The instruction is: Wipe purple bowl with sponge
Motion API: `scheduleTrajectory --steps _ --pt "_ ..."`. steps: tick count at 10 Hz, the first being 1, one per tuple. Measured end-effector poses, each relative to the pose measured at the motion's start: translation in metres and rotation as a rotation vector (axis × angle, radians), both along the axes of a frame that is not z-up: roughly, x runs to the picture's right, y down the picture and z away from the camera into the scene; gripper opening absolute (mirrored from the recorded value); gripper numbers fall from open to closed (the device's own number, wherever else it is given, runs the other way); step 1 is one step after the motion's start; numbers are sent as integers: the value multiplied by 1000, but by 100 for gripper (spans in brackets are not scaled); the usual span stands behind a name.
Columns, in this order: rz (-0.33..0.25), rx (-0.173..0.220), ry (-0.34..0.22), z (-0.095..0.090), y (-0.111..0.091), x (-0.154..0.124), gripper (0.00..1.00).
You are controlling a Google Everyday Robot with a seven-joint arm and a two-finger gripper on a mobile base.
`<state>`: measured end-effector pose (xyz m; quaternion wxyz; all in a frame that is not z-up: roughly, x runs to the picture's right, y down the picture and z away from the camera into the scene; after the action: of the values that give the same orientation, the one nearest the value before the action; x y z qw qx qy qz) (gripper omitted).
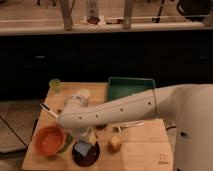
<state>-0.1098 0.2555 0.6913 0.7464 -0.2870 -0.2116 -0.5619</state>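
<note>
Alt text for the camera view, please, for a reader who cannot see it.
A white robot arm reaches across a wooden table, its gripper holding a sponge above a dark purple bowl. An orange bowl, a tan lump and a green tray sit nearby.

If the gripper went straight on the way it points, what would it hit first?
Most likely the purple bowl, right under the sponge held in the gripper, which points down near the front edge of the table. Depth is unclear; it may already touch.
</note>
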Motion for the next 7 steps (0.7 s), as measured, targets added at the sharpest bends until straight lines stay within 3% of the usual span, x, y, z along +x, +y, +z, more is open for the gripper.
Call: scheduleTrajectory --steps 4,7 --pt "-57 -38 -81 -19 27 -7 0" --pt "-48 -57 -77 -20 34 13 0"
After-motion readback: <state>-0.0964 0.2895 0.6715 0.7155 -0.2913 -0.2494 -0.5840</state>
